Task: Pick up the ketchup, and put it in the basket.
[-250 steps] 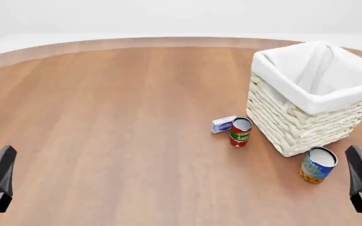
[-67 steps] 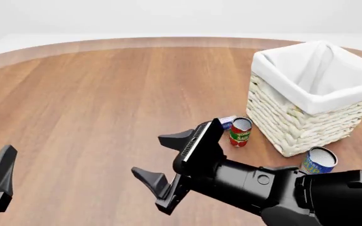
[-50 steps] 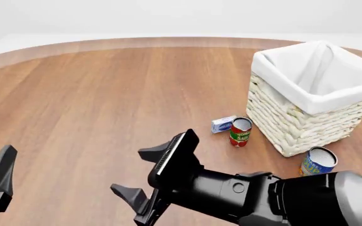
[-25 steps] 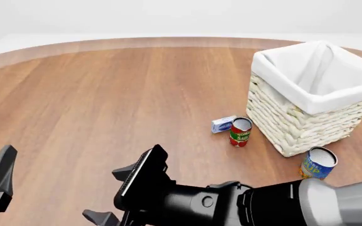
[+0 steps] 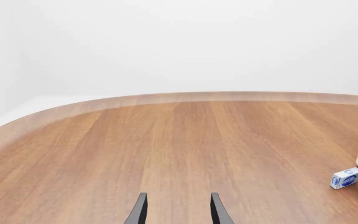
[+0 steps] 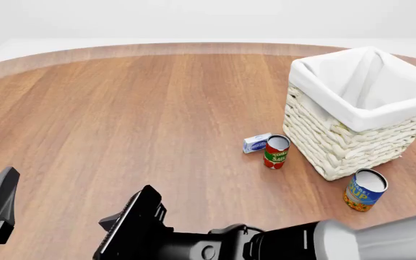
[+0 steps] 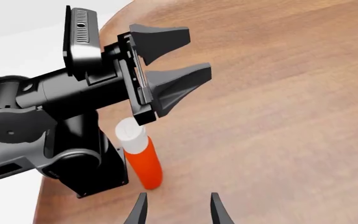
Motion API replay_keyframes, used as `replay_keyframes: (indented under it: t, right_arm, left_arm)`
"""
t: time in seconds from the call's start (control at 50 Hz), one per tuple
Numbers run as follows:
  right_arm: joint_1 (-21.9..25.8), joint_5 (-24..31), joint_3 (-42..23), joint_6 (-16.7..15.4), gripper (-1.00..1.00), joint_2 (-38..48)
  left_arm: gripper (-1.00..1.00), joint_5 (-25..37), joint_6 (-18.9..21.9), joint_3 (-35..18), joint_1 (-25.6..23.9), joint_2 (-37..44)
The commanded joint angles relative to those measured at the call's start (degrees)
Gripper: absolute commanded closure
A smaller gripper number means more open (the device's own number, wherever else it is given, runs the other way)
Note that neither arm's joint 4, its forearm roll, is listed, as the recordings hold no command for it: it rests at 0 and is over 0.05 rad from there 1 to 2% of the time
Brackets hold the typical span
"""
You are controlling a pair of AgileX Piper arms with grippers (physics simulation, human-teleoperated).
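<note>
Left gripper (image 7: 166,60): parked low at the table's near left corner in the front view; jaws spread apart, nothing between them, seen whole only from the right wrist view, where the black fingers jut out over bare wood.
Ketchup (image 7: 140,156): visible in the right wrist view alone; upright red-orange bottle with white cap, standing beside the left arm's base close to the table's left edge; label not readable; hidden from the front and left wrist views.
Right gripper (image 7: 175,210): reached across toward the near left part of the table; jaws parted and empty, the ketchup just ahead of the fingertips and slightly to one side, apart from them.
Table (image 6: 157,108): wooden, curved far edge; broad bare wood across the left and middle.
Small box (image 6: 255,143): one, blue and white, lying just left of the cans and basket; also in the left wrist view.
Cans: two; red-and-green can (image 6: 276,151) upright beside the box and near the basket's left wall; blue-and-yellow can (image 6: 365,189) upright by the basket's near corner, front view only.
Basket (image 6: 338,141): one, woven, white liner over the rim, on the right side of the table, well apart from the ketchup.
</note>
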Motion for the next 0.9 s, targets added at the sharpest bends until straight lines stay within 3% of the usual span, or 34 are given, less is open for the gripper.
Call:
replay_keyframes:
  t: [0.02, 0.9]
  right_arm:
    - [2.27, 1.43, -2.3, 1.32, -1.0, 0.95]
    - [5.72, 4.1, -7.88, 5.57, -1.0, 4.51]
  left_arm:
    - [-1.0, 0.0, 0.0, 0.0, 0.0, 0.0]
    - [-1.0, 0.0, 0.0, 0.0, 0.0, 0.0]
